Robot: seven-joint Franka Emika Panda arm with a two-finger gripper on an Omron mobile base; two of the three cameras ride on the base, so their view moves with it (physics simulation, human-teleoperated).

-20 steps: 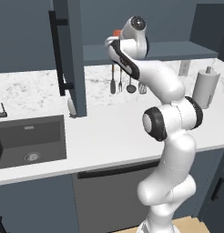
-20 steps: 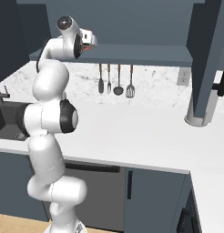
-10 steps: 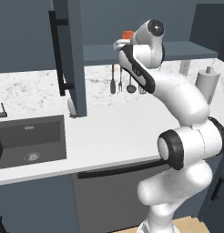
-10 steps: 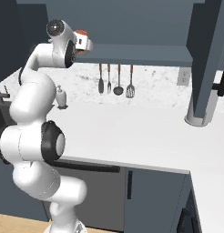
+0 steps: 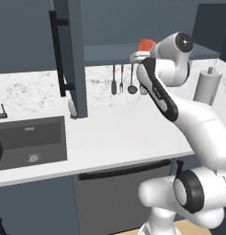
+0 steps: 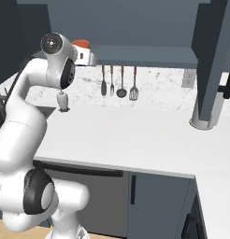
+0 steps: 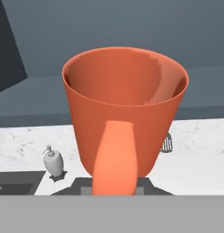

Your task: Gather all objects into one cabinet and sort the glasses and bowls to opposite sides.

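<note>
The gripper [image 7: 114, 184] is clamped on the orange mug [image 7: 125, 109], and in the hand view the mug sits square in front of us, handle toward the camera, open mouth up, its base down between the fingertips. From the left base view the mug [image 5: 145, 45] is up high, level with the shelf [image 5: 110, 52], with the hand [image 5: 141, 56] right under it. From the right base view, same story: mug [image 6: 81, 44] held beside the white hand [image 6: 84, 56], just at the near left end of the shelf [image 6: 145, 55].

The arm is stretched tall. The wrist is folded over at the top, the forearm slopes down and back to a big dark elbow joint, and the base sits low and near.

Around it: four utensils [image 5: 122, 80] hang on the far wall under the shelf, close below the hand. The cabinet door [image 5: 69, 55] with its black bar handle [image 5: 58, 53] stands open to the left, edge-on. A soap dispenser [image 7: 53, 162] stands on the counter [image 5: 119, 133] near the door's foot, and the sink [image 5: 30, 142] lies further left. A paper towel roll [image 5: 206, 87] stands at the right, behind the arm. On the far right another open door [image 6: 215, 56] hangs over a grey holder [image 6: 204, 114].
</note>
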